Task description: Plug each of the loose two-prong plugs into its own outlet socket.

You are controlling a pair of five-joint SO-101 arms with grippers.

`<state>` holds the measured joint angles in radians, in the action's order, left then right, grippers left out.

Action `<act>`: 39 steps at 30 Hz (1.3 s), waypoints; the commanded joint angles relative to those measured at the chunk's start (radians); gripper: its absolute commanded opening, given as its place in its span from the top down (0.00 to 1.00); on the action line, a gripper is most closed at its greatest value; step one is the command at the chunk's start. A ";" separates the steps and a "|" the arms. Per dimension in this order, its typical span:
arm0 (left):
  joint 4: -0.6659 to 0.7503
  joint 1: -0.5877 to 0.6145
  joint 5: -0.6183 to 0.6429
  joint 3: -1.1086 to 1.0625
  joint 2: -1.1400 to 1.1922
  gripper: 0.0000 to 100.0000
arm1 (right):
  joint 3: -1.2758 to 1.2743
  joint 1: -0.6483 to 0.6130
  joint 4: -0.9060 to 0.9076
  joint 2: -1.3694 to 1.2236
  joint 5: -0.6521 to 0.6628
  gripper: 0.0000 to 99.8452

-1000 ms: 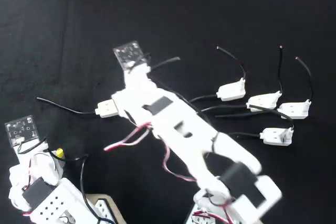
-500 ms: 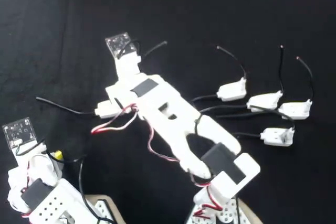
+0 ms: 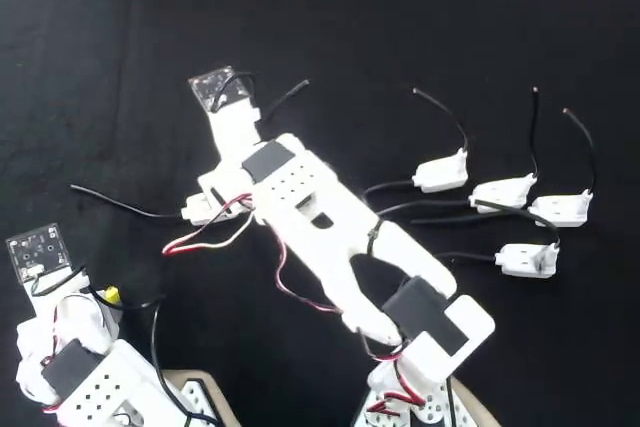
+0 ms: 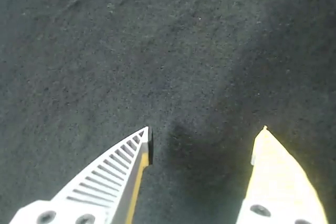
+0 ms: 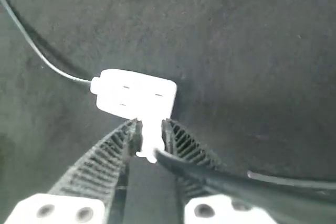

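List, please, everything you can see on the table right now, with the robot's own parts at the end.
Table cloth: one, black, covering the table.
Outlet socket: one, white with a black cord, left of centre on the cloth.
Plug: one, white, held right at the socket's edge.
Corded blocks: four, white with black cords, clustered on the right side; too small to tell plugs from sockets.
Right gripper: one, white, shut on the plug.
Left gripper: one, white and yellow, open above bare cloth at the near left.
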<state>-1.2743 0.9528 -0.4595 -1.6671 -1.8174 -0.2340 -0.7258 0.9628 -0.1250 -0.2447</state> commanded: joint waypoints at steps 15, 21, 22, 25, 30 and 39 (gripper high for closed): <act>0.015 0.008 -0.005 0.001 -0.006 0.69 | 0.068 0.029 -0.060 -0.051 -0.006 0.99; 0.015 0.008 -0.005 0.001 -0.006 0.69 | 0.074 0.046 -0.063 -0.058 -0.003 0.99; 0.015 0.008 -0.005 0.001 -0.006 0.69 | 0.074 0.046 -0.063 -0.058 -0.003 0.99; 0.015 0.008 -0.005 0.001 -0.006 0.69 | 0.074 0.046 -0.063 -0.058 -0.003 0.99; 0.015 0.008 -0.005 0.001 -0.006 0.69 | 0.064 0.034 -0.080 -0.084 -0.008 0.99; 0.015 0.010 -0.005 0.001 -0.006 0.69 | 0.044 -0.046 -0.141 -0.200 -0.025 0.99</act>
<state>-1.2743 0.9528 -0.4595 -1.6701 -1.8174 -0.1741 -0.7104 0.8247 -0.3000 -0.2539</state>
